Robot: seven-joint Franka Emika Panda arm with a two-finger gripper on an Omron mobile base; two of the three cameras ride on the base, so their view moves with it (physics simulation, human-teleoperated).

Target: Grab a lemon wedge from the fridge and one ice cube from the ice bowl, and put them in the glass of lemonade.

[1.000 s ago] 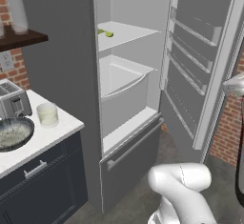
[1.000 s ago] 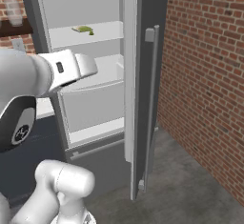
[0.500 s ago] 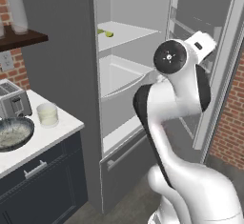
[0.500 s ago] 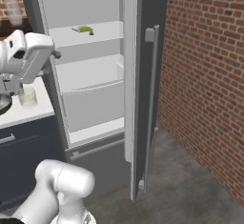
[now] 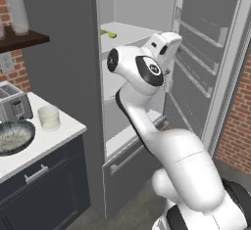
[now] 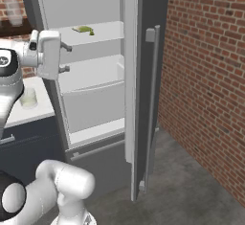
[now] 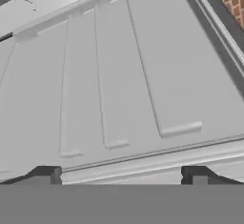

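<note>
Fridge [image 5: 73, 53] open; lemon wedge [image 6: 85, 29] still on its shelf, empty gripper [image 6: 64, 59] spread wide nearby; ice cube untouched too.

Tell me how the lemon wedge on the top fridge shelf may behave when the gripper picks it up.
The lemon wedge looks tiny and thin, so it is probably very light and may slide on the smooth white shelf if nudged. Its curved, tapered shape could slip out between the fingers.
</note>
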